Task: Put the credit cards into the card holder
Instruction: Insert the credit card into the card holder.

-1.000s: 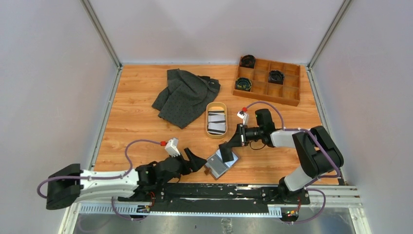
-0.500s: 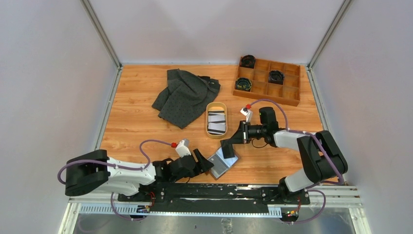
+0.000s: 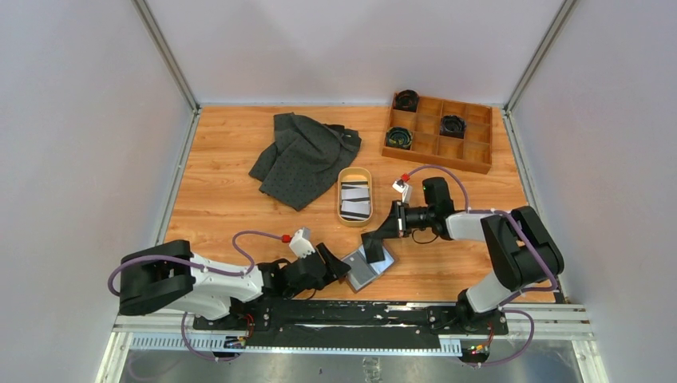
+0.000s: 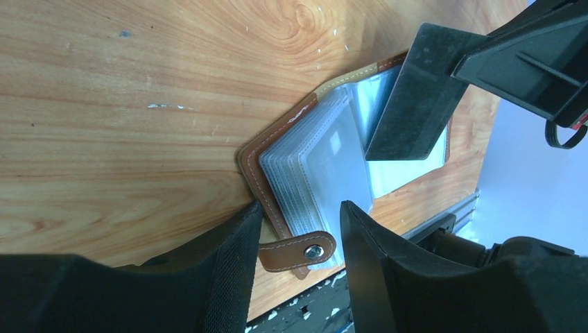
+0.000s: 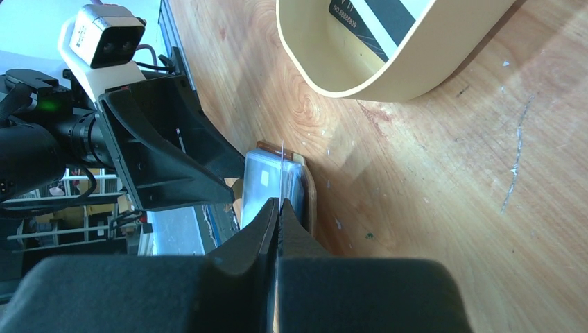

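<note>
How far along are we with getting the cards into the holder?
Done: the card holder lies open; no card shows in its sleeves. In hand: the right gripper pinches one card edge-on over it, left gripper straddling its strap corner. Left: striped cards sit in the oval tray.

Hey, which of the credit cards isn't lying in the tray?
The dark card pinched in the right gripper, held over the open card holder. The other cards lie in the oval tan tray.
</note>
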You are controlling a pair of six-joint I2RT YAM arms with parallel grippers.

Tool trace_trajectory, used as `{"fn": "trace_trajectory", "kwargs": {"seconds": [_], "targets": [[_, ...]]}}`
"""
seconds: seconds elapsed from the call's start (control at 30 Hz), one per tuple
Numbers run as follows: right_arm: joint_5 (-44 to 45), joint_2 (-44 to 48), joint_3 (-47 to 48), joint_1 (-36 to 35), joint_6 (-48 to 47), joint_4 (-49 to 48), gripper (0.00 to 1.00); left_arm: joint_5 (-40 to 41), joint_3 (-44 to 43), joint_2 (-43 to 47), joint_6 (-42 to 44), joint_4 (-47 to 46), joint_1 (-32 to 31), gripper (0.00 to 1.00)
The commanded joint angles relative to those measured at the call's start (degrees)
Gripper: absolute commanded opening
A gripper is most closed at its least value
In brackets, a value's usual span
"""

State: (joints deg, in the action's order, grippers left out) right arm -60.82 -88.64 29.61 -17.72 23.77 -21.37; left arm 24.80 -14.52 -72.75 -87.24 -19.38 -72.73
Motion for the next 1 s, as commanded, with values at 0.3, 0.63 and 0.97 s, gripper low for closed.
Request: {"fn": "trace_trajectory", "kwargs": {"seconds": [0.3, 0.63, 0.97], "targets": [[1.9, -0.2, -2.0, 0.2, -0.8, 0.0, 0.00, 5.6, 0.9, -1.9, 2.4, 5.6, 0.8, 0.49], [7.3, 4.7, -7.7, 0.2, 2.6, -6.9, 0.00, 6.4, 1.2, -1.5, 7.1, 5.6, 1.4, 0.55], [4.9, 9.6, -6.4, 1.9, 5.8, -9.0, 0.00, 5.4, 4.3, 8.4, 17.8, 5.6, 2.7, 0.63]]}}
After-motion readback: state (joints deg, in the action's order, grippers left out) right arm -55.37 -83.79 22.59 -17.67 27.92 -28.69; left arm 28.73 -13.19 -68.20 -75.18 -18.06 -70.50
